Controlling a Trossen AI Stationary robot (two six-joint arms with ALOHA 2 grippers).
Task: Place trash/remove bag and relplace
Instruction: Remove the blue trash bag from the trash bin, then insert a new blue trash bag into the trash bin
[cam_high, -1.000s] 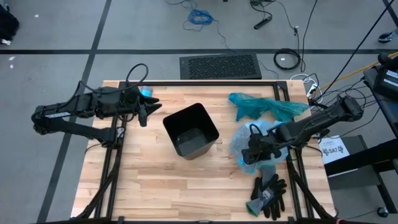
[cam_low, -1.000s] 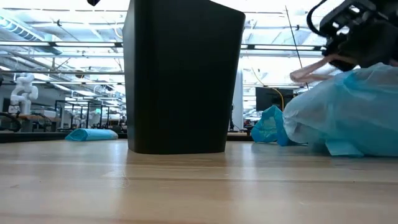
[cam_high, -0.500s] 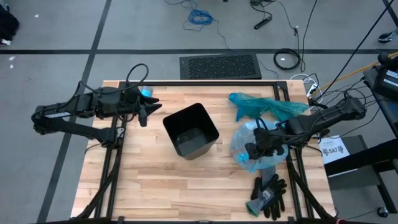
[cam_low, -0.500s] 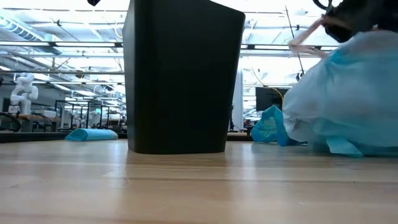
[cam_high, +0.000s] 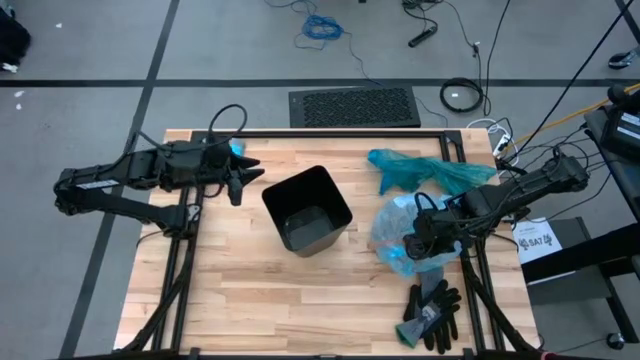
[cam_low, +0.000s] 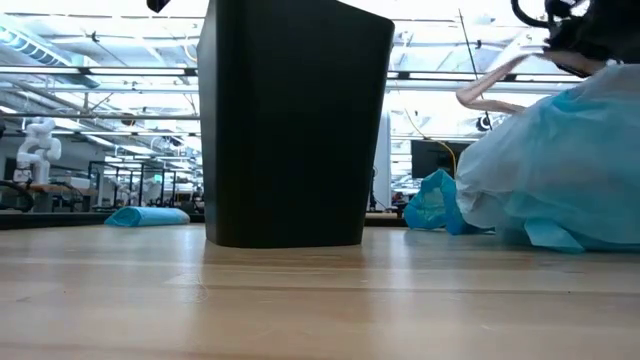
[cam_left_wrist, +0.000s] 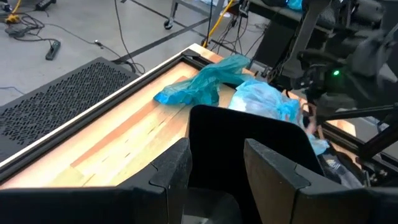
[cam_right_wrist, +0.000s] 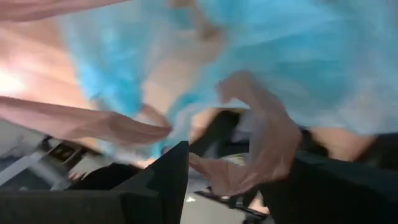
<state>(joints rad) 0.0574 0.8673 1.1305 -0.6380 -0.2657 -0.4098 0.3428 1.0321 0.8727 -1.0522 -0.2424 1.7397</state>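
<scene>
The pale sky-blue bag (cam_high: 398, 238) sits bulging on the table right of the black bin (cam_high: 307, 208); its base rests on the wood (cam_low: 560, 235). My right gripper (cam_high: 414, 243) hovers over its top and is open, with a pink drawstring (cam_low: 492, 82) caught on it. No loose trash shows; what fills the bag is hidden. My left gripper (cam_high: 248, 180) waits open, level, just left of the bin, touching nothing. My right gripper has the bag's pink drawstring loop (cam_right_wrist: 273, 143) hooked over one finger (cam_right_wrist: 323, 186), and the band crosses the gap between the fingers. It comes from above, slanting in from the table's right. The bag's top is drawn upward while its base stays on the table.
A darker teal-green bag (cam_high: 425, 170) lies at the far right of the table. Black-and-grey gloves (cam_high: 432, 312) lie near the right front corner. A small light-blue object (cam_high: 235, 148) lies behind my left gripper. Bare wood runs in front of the bin.
My right gripper has risen, pulling the drawstring with it. The bag's top has been drawn up and stands taller than a second ago, while its base has stayed on the table.
</scene>
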